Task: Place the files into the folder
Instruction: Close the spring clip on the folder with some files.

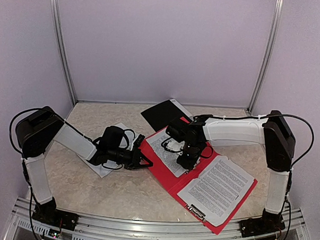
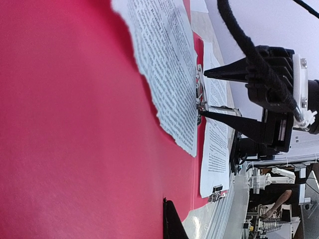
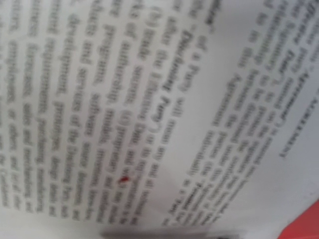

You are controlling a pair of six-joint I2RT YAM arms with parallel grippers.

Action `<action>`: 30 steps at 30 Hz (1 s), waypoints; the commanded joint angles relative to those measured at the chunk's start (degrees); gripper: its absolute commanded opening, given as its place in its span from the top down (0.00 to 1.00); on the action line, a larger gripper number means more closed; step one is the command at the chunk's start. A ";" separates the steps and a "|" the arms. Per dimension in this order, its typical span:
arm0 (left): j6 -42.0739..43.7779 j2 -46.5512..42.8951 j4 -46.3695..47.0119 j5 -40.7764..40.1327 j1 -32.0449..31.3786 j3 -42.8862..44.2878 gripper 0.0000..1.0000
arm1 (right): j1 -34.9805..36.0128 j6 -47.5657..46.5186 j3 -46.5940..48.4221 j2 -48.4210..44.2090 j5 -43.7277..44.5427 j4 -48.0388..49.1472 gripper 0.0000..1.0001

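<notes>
Black fingers (image 2: pixel 227 122) of the right gripper (image 2: pixel 202 94) stand moderately apart with nothing clamped between them. Their tips point at the metal clip (image 2: pixel 199 82) along the spine of the open red folder (image 1: pixel 160 172). Just beside those tips, on the folder's left leaf, lies 1 printed sheet (image 1: pixel 166 149), with 1 edge wavy and uneven. The right wrist view shows only blurred lines of text at close range, with a sliver of red in the corner. Across the spine, the second printed sheet (image 1: pixel 216 189) lies flat on the right leaf, inside its red border.

The left gripper (image 1: pixel 142 159) is closed, its tip at the folder's left edge; whether it pinches the cover I cannot tell. Under the left arm a third white sheet (image 1: pixel 102 169) rests on the marbled counter (image 1: pixel 119 195), outside the folder. Further back, a black folder (image 1: pixel 161 113) lies at the red one's far corner, with a strip of white paper showing along its far side.
</notes>
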 commanded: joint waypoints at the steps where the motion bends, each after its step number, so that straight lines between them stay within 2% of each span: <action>1: 1.63 -0.96 -4.60 -0.44 0.02 0.15 1.00 | -1.99 -0.26 -0.03 -2.92 2.12 -2.03 0.52; 6: 1.68 -0.91 -4.34 -0.24 0.03 0.03 1.00 | -2.28 -0.51 -1.00 -3.14 1.92 -1.49 0.50; 18: 1.82 -0.70 -4.34 0.11 0.03 0.03 1.00 | -3.36 -1.20 -4.30 -4.03 -1.39 1.81 0.35; 24: 1.68 -0.56 -4.34 0.29 0.03 -0.07 1.00 | -4.85 -2.21 -7.71 -6.84 -6.50 6.58 0.25; 30: 1.50 -0.43 -4.33 0.22 0.03 -0.06 1.00 | -5.53 -3.54 -10.64 -9.73 -11.13 10.05 0.21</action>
